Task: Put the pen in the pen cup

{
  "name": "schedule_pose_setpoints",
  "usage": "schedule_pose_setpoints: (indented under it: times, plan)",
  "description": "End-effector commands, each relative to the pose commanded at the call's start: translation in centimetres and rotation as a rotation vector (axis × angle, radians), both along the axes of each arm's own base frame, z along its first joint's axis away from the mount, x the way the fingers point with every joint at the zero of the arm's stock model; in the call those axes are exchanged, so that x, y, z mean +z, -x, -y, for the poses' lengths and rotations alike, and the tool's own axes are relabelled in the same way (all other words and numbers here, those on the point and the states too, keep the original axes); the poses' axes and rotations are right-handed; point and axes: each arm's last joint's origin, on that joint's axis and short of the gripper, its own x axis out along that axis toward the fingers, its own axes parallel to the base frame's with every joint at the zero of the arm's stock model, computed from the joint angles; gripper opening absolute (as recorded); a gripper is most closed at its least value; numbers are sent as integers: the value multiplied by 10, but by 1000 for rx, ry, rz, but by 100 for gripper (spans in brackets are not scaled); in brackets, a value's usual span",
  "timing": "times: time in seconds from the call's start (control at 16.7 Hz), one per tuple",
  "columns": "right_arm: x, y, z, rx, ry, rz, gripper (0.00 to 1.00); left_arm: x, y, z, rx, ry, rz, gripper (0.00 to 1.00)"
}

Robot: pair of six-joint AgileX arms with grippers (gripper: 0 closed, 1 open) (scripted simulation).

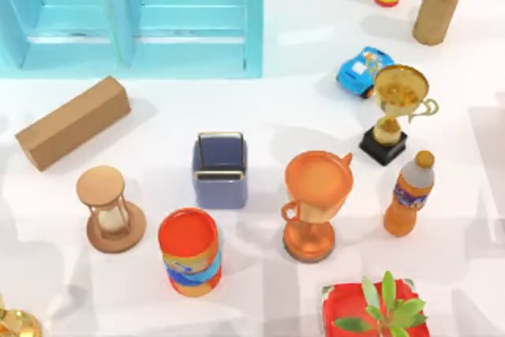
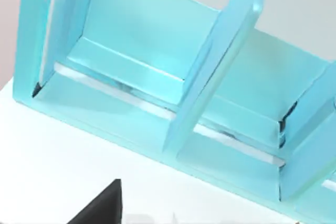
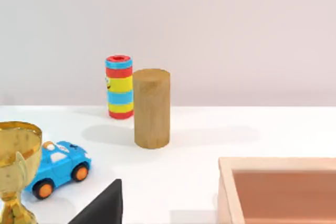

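Find the pen first, then lower it upright into the cup; the left gripper and right gripper are empty.

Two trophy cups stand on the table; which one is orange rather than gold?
The orange trophy near the table's middle, right of the blue-grey pen cup. The gold trophy on a black base stands farther back, beside the toy car.
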Motion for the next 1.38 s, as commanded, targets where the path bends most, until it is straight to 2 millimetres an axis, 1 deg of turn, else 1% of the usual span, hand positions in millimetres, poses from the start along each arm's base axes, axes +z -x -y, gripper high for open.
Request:
schedule_pose_setpoints:
  times: [0.06,0.12,0.18,0.3,0.42,0.54,0.66,0.78,0.84,1.2,1.26,1.38]
  plan:
    - [0,0,0,0,0,0,100,-1,-19,-18,25,74,-67,100]
    - [0,0,0,0,0,0,100,-6,-37,-38,51,152,-135,100]
    - [0,0,0,0,0,0,100,-15,-54,-58,80,233,-202,100]
    - [0,0,0,0,0,0,100,-42,-81,-96,140,394,-327,100]
    - [0,0,0,0,0,0,100,-74,-99,-128,199,539,-435,100]
    - [0,0,0,0,0,0,100,-106,-107,-149,252,663,-529,100]
    - [0,0,0,0,0,0,100,-135,-110,-161,294,759,-609,100]
    - [0,0,0,0,0,0,100,-153,-109,-165,321,818,-663,100]
    - [0,0,0,0,0,0,100,-158,-109,-166,327,831,-675,100]
    - [0,0,0,0,0,0,100,-159,-110,-164,325,830,-679,100]
    - [0,0,0,0,0,0,100,-163,-113,-164,327,833,-680,100]
    - [0,0,0,0,0,0,100,-179,-123,-162,329,836,-681,100]
